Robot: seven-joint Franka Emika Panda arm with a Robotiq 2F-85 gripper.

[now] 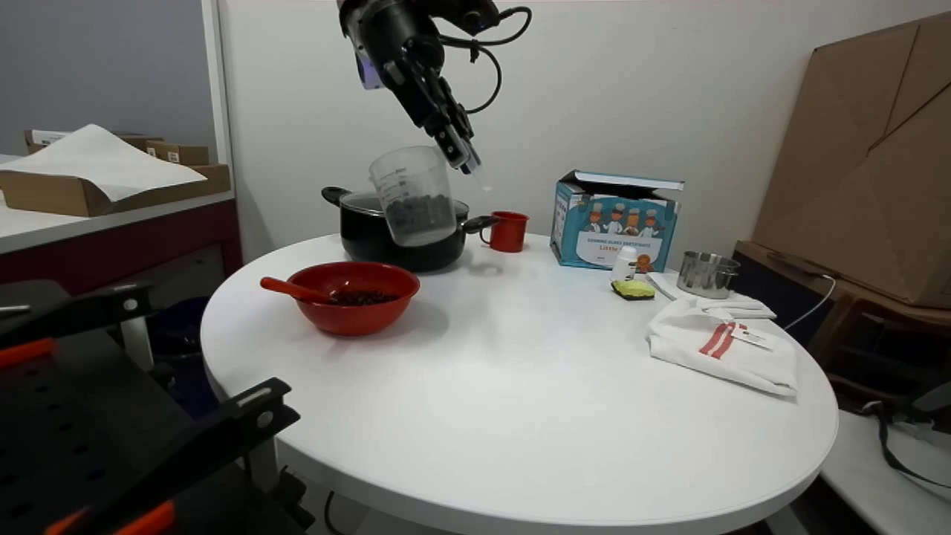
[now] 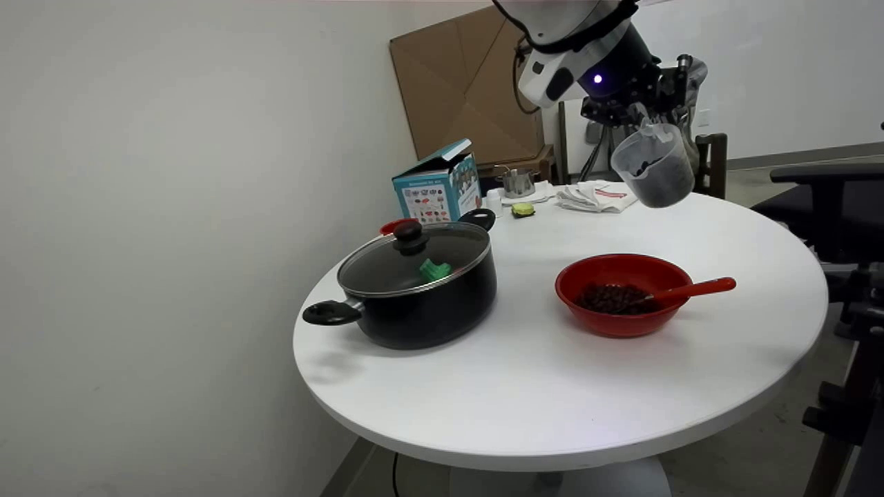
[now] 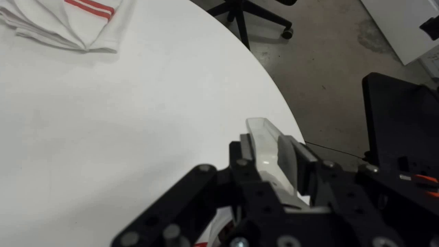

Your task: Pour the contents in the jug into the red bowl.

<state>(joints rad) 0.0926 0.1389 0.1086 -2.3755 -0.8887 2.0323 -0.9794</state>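
My gripper [image 1: 468,160] is shut on the handle of the clear jug [image 1: 409,174] and holds it in the air, higher than the table. The handle lies between my finger pads in the wrist view [image 3: 269,147]. The jug also shows in an exterior view [image 2: 663,183]; it is tilted, and the dark contents [image 1: 420,213] sit in its lower part. The red bowl [image 1: 355,318] stands on the table below the jug's height, with dark pieces and a red-handled spoon [image 1: 293,288] in it. The bowl also shows in an exterior view [image 2: 615,324]; only a red sliver shows in the wrist view.
A black lidded pot [image 2: 428,321] stands near the bowl, close to the wall. A red cup [image 1: 509,232], a blue box [image 1: 617,238], a white bottle [image 1: 624,264], a yellow sponge-like item [image 1: 634,288], a steel pot [image 1: 706,275] and a white towel [image 1: 721,353] stand or lie farther along the table.
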